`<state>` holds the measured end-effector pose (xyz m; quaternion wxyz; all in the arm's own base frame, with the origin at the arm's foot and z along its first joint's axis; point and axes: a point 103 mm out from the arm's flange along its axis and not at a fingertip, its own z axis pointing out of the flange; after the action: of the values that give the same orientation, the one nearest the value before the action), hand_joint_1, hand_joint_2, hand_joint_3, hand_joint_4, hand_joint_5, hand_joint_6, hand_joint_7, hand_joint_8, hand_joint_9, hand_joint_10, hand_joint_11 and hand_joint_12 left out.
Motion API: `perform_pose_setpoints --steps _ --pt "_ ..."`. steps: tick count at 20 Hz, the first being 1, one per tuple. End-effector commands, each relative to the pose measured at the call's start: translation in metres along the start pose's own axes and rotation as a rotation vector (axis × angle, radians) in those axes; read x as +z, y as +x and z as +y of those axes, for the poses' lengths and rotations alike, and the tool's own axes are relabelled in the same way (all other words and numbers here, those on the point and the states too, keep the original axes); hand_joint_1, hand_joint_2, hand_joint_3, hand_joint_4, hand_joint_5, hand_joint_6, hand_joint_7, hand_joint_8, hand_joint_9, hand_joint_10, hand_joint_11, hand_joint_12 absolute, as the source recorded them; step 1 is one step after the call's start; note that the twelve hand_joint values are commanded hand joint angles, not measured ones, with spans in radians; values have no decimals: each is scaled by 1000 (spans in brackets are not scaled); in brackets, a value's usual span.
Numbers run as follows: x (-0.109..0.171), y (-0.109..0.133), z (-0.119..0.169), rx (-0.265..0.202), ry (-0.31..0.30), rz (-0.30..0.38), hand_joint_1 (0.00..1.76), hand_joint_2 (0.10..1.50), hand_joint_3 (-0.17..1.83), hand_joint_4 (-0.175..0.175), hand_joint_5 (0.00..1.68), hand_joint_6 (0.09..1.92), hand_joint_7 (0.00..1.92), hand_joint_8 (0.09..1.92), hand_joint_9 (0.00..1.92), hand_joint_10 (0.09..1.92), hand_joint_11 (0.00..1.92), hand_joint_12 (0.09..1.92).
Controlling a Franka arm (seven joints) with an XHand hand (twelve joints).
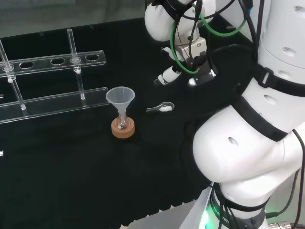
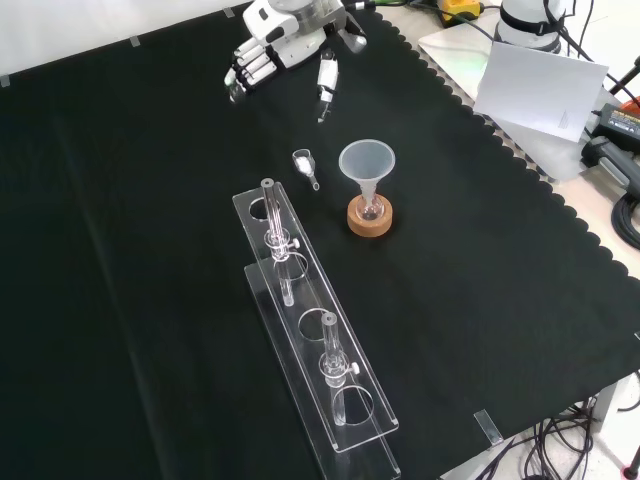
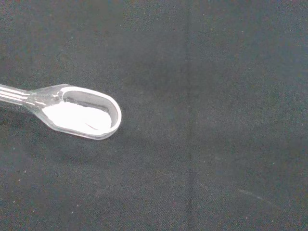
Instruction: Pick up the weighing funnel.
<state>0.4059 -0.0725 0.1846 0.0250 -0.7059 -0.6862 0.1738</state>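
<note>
Hovering with the black and white fingers (image 2: 245, 72) of the hand (image 2: 288, 38) released and relaxed, grasping nothing. Seen in the front view beyond and to the left of the tall clear cone-shaped funnel (image 2: 367, 162), above the black-clothed desk (image 2: 150, 220). Pointing one straight finger down toward the small clear scoop-shaped weighing funnel (image 2: 304, 163), yet apart from it, with bare cloth between.

Found lying flat on the cloth just left of the cone-shaped funnel in the front view, between that funnel and the fingers. In the head view, lying just right of the funnel, bowl end toward the fingers and stem toward the funnel. Carrying a small heap of white powder (image 3: 74, 117) in the bowl, plain in the wrist view.

Judged light, stiff, smooth and likely slippery, probably breakable if squeezed hard or dropped. Best pinched across the bowl's side walls, or at the neck between bowl and stem. Best kept level and mouth up, to avoid spilling the powder. Needing a low approach, given so thin a profile against the cloth.
</note>
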Motion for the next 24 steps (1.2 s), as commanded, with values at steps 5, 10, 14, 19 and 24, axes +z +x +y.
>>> perform_pose_setpoints --steps 5,10,14,19,24 --pt "28 10 -5 -106 79 -21 396 748 4 -12 104 87 151 551 0 617 0 1206" --pt "29 9 -4 -83 44 -25 445 753 5 -1 235 87 253 576 42 834 0 1307" --pt "27 8 -3 -89 73 -55 467 757 6 -2 302 87 328 571 108 847 0 1355" --pt "27 9 1 -105 100 -84 477 758 5 0 391 87 470 538 198 809 0 1369" --pt "30 5 3 -165 131 -73 488 759 5 6 444 87 536 504 250 775 0 1368"
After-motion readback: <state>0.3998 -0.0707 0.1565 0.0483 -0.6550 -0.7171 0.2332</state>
